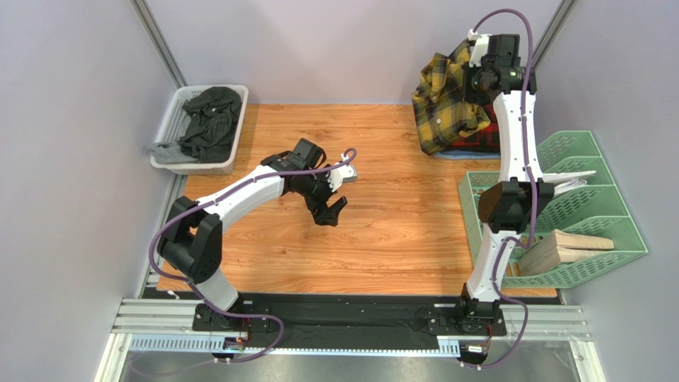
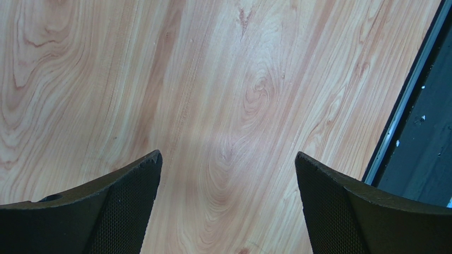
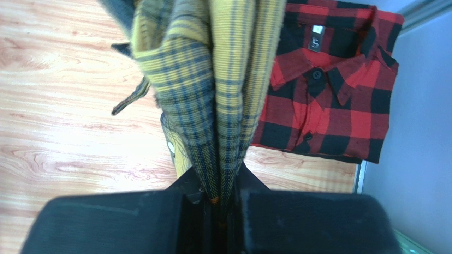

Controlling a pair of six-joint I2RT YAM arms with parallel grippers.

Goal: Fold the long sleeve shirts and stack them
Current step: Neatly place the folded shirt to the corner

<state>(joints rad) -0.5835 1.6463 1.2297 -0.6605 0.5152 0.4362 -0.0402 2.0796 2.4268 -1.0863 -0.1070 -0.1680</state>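
- Right jaws were pressed together on a bunched fold of the yellow plaid shirt. The cloth hung from them in a loose clump, raised above the far right corner of the bench.
- Red plaid shirt lay folded flat at that same corner, collar buttoned, close to the right edge. The yellow one hung partly in front of it.
- Left jaws were spread wide with nothing between them. Their fingers pointed down over bare wood left of the bench's middle.
- Grey basket at the far left corner held dark clothing.
- Green rack stood along the right edge, with wooden pieces in its near compartment.
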